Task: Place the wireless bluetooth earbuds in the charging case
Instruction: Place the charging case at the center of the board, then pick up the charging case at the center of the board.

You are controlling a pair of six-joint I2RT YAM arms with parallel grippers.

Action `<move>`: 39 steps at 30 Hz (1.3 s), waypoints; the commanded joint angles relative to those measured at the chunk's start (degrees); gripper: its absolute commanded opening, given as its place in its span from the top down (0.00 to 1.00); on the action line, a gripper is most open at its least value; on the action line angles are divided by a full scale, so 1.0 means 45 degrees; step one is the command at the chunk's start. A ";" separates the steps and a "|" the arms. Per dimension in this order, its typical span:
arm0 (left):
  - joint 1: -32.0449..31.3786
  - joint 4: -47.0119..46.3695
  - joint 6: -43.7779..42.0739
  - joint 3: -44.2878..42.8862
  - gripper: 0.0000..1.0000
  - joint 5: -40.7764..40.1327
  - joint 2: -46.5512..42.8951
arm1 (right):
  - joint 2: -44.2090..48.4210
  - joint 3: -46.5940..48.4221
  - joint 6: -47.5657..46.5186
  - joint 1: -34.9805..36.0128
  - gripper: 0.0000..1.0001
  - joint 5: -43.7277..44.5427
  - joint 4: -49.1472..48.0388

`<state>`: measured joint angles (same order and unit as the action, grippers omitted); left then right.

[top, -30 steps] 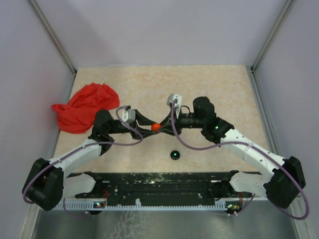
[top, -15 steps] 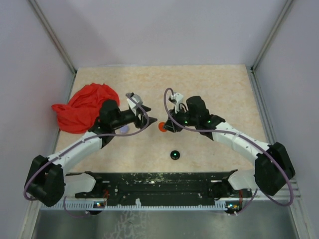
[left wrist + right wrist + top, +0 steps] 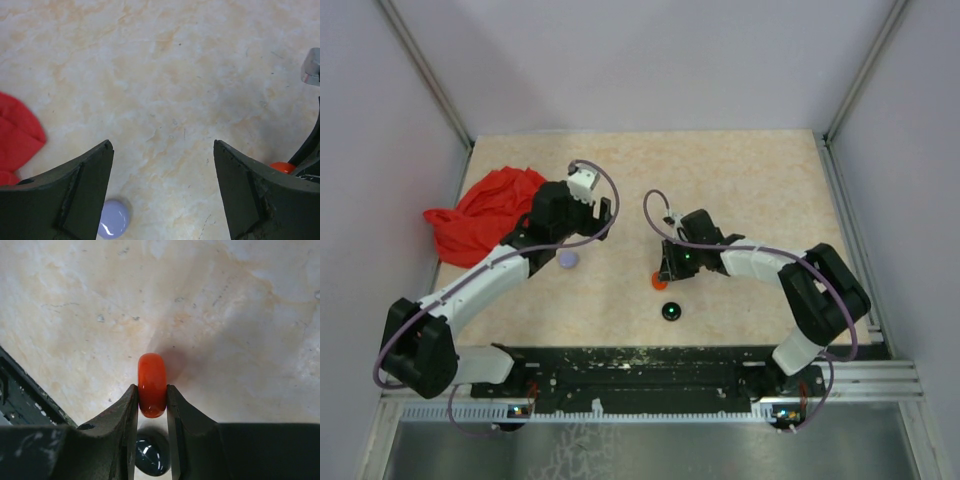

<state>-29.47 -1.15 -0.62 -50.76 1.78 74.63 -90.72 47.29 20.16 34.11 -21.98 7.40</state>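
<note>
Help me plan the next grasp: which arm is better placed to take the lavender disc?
Left, probably. The left gripper is open and empty, and the lavender disc lies near one of its fingers. The right gripper is shut on the orange disc and looks farther off in the top view.

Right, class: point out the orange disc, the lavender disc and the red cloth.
orange disc [image 3: 152,382]: right wrist view, its rounded edge.
lavender disc [image 3: 116,219]: left wrist view, its top face.
red cloth [image 3: 485,215]: top external view, its middle folds.
</note>
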 commanded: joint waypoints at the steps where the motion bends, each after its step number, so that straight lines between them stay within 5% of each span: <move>1: 0.0185 0.1630 0.0701 -0.0362 0.14 -0.1944 -0.0036 | -0.0431 -0.0204 0.0616 -0.0300 0.85 0.0414 -0.0434; 5: 0.0699 0.2526 0.1402 -0.0005 0.02 -0.2219 -0.0165 | -0.0502 -0.0360 0.0534 -0.0348 0.78 0.0858 -0.0343; 19: 0.3214 0.3097 0.3868 0.1730 0.06 -0.0325 0.0392 | 0.3287 -0.1855 -0.0397 -0.0343 0.36 0.2602 -0.0975; 39: 0.4119 0.4074 0.4127 0.0045 0.19 0.4658 0.4060 | 0.4715 -0.2365 -0.0884 -0.0350 0.34 0.2606 -0.1227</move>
<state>-11.09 14.66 15.90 -50.06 15.73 92.01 -70.46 35.94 17.34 32.82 -10.15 4.21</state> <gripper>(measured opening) 0.819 0.655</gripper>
